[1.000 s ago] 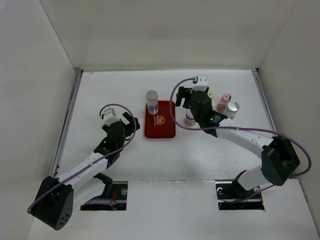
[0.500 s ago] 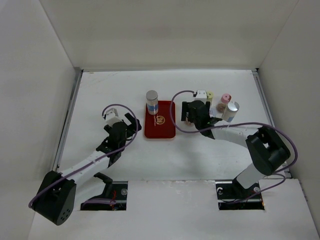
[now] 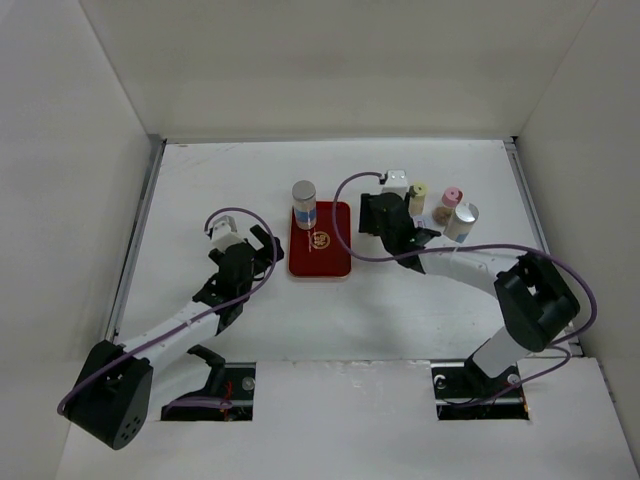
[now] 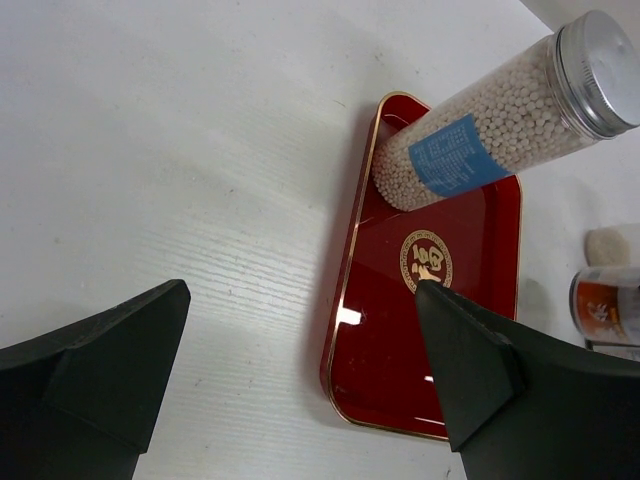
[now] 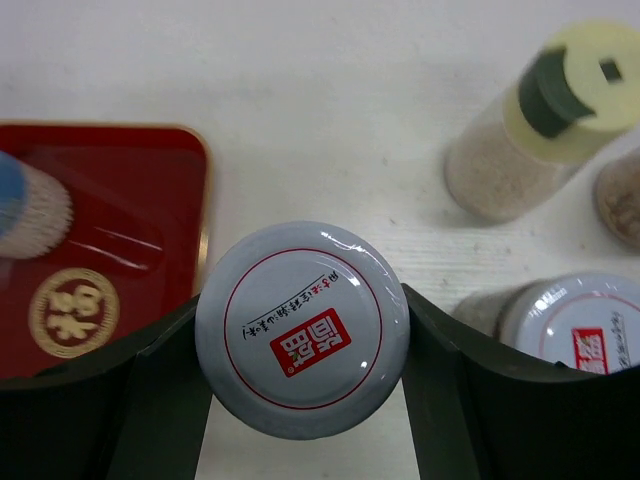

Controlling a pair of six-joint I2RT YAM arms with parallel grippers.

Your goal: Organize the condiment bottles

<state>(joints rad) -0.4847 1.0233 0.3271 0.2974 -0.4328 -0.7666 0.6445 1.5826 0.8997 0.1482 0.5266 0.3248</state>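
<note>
Just right of the flat dark-red rectangular tray [image 5: 120, 200], a short bottle with a round white cap [image 5: 302, 328] is upright, the right gripper [image 3: 388, 218] clamped on its cap from both sides. Farther right of the tray cluster a yellow-capped bottle [image 5: 560, 110], a pink-capped bottle [image 3: 450, 205] and a silver-capped bottle [image 3: 463, 220]. On the tray's far-left corner stands a tall bead-filled bottle with a blue label [image 4: 490, 120]. Left of the tray hovers the left gripper [image 4: 300, 290], fingers apart.

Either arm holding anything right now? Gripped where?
Right gripper has its jaws closed on an upright white-capped bottle, pressing on opposite sides of its cap, beside the tray. Left gripper is open and empty.
</note>
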